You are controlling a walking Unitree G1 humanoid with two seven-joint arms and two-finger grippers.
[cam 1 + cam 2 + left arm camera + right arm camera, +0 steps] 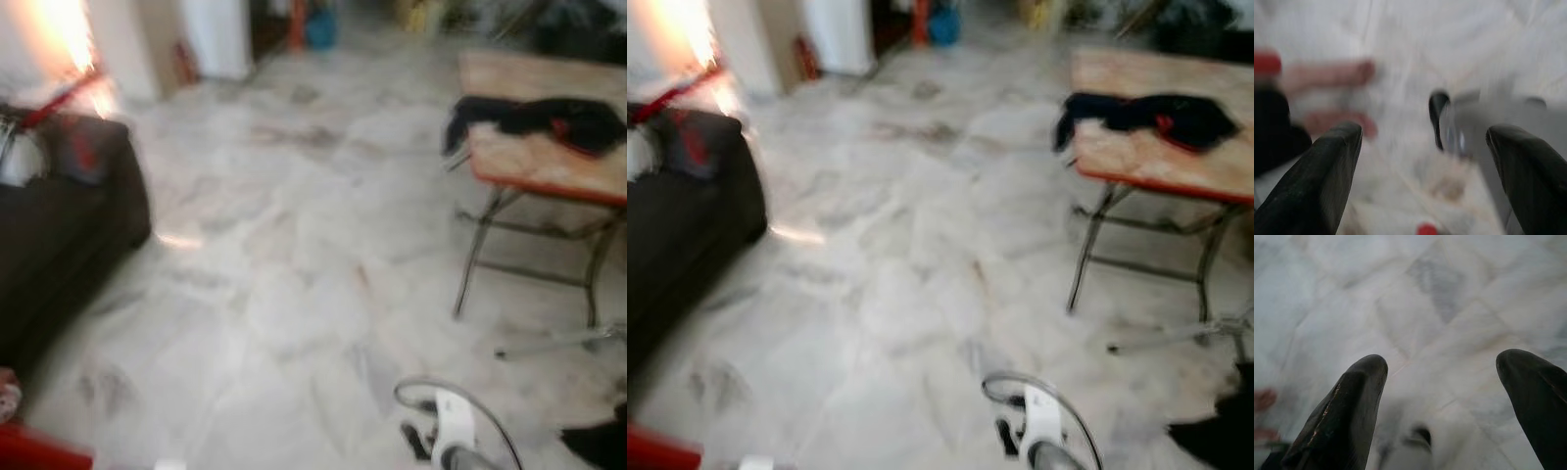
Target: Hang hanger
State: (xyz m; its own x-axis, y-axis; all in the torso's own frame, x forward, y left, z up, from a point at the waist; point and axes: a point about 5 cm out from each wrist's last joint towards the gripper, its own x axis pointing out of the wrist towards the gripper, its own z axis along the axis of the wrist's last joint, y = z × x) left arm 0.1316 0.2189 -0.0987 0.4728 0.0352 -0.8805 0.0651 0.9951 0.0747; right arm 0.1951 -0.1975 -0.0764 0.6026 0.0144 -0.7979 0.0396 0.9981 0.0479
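Observation:
The head views are blurred by motion. A black garment with a red patch (549, 122) lies across a wooden folding table (534, 162) at the right; I cannot make out a hanger. My left gripper (1422, 147) is open over pale floor with nothing between its fingers. My right gripper (1442, 377) is also open, empty, and pointing down at marble tiles. A silver and white arm part with a looped cable (453, 426) shows at the bottom of the head view.
A dark sofa (59, 235) stands at the left, with a red object (39, 452) low beside it. Marble floor (294, 274) stretches ahead. A metal bar (558, 343) and a dark heap (600, 441) lie by the table's legs. Blurred pinkish shapes (1327, 76) appear beyond the left fingers.

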